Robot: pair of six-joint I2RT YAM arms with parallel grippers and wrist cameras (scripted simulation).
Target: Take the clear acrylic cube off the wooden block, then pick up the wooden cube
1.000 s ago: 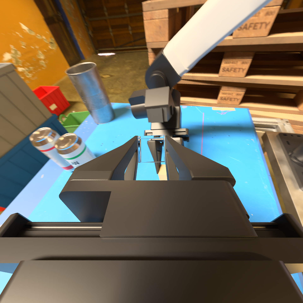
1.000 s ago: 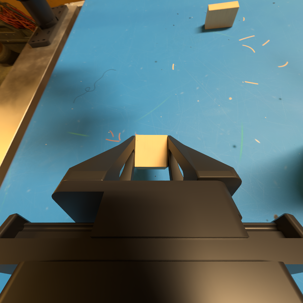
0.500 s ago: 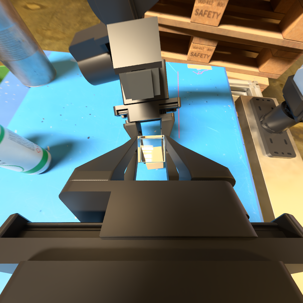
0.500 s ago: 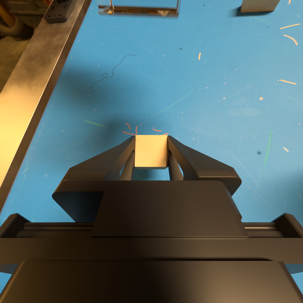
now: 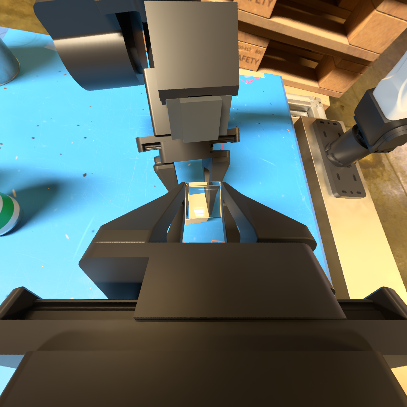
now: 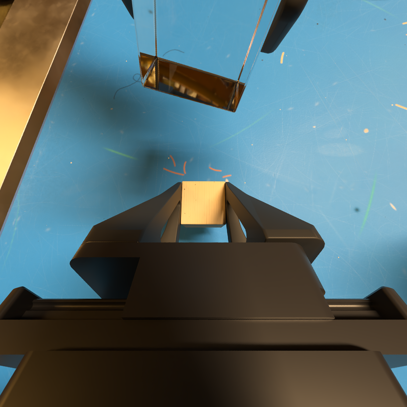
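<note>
My left gripper (image 5: pixel 202 201) is shut on the clear acrylic cube (image 5: pixel 202 199) and holds it above the blue table. My right gripper (image 6: pixel 203 203) is shut on the pale wooden cube (image 6: pixel 202 202) and holds it off the table; its shadow lies below. In the left wrist view the right gripper (image 5: pixel 191 171) hangs just beyond and below the acrylic cube, and the wooden cube (image 5: pixel 195 221) shows through and under it. In the right wrist view the acrylic cube (image 6: pixel 193 66) hangs close ahead between the left gripper's fingers (image 6: pixel 282 26).
The blue table (image 5: pixel 88 154) has a metal side plate (image 5: pixel 343 220) with the right arm's base on the right. A steel can (image 5: pixel 6 63) and a green-banded can (image 5: pixel 7 213) stand at the left. Wooden pallets (image 5: pixel 308 44) stand behind the table.
Both grippers kept their cubes and came closer together. The right gripper looms larger in the left wrist view, and the acrylic cube has dropped farther into the right wrist view. The far wooden block left view.
</note>
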